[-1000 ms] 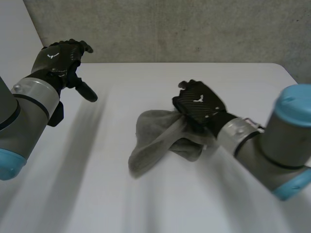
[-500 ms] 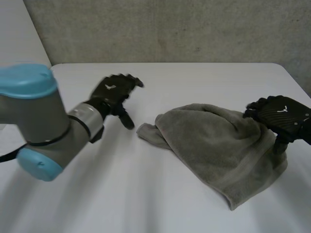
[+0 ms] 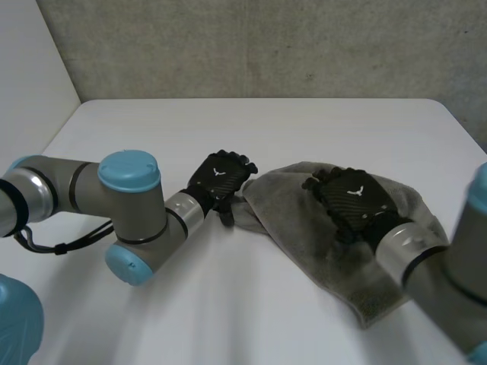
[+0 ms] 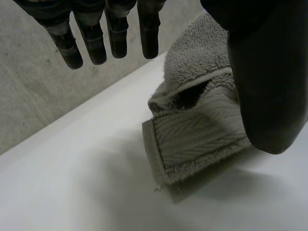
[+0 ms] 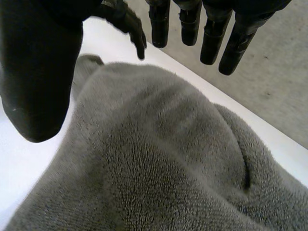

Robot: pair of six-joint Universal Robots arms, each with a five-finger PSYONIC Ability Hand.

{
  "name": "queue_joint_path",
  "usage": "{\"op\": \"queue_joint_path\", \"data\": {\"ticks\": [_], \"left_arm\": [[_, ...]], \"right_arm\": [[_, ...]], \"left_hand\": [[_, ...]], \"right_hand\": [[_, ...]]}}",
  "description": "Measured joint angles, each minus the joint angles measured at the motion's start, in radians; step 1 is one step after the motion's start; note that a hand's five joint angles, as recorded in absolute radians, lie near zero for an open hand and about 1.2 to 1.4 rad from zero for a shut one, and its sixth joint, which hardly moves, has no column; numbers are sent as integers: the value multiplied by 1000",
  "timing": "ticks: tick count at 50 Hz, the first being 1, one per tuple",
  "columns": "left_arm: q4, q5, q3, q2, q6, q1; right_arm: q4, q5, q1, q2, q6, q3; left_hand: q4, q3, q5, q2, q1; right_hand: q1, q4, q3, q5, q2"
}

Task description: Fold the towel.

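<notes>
— White bench [image 3: 152, 129], rough grey wall [image 3: 266, 46] behind it. Where is the towel [image 3: 304, 236]?

— Right of the bench's middle, opened out but rumpled. It has a hump across its centre, and the corner toward the left arm is doubled back on itself.

— What is the left hand [image 3: 221, 176] doing?

— It sits at that doubled corner [image 4: 192, 144]. In its wrist view the fingers [image 4: 118, 33] are straight and spread above the bench. The thumb [image 4: 267, 86] is just beside the cloth, and nothing is pinched between them. So it is open and empty.

— Why there?

— A corner is the natural handle for a fold. I'd judge the hand is lined up to pinch it and carry it across.

— And the right hand [image 3: 351, 201]?

— It is over the towel's middle, palm down. Its wrist view has the fingers [image 5: 211, 38] hanging straight above the pile with the thumb well off to one side. Nothing is gripped, so it is open too. Whether the palm presses the cloth or only hovers over it, I cannot tell.

— Why the middle?

— Probably to flatten the hump, or to pin the cloth so it doesn't slide when the corner is lifted. The fold itself is not yet begun.
</notes>
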Motion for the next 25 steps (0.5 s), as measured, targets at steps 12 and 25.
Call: {"op": "queue_joint_path", "data": {"ticks": [12,25], "left_arm": [[76,35,51,-55,-3,-7],[60,30,69,-92,-1,-4]], "right_arm": [[-187,155,102,191,1,-25],[-243,151,102,298,-6,-95]], "left_hand": [[0,0,225,202,197],[0,0,403,390,391]], "right_hand": [[0,0,0,0,0],[82,0,0,105,74]]}}
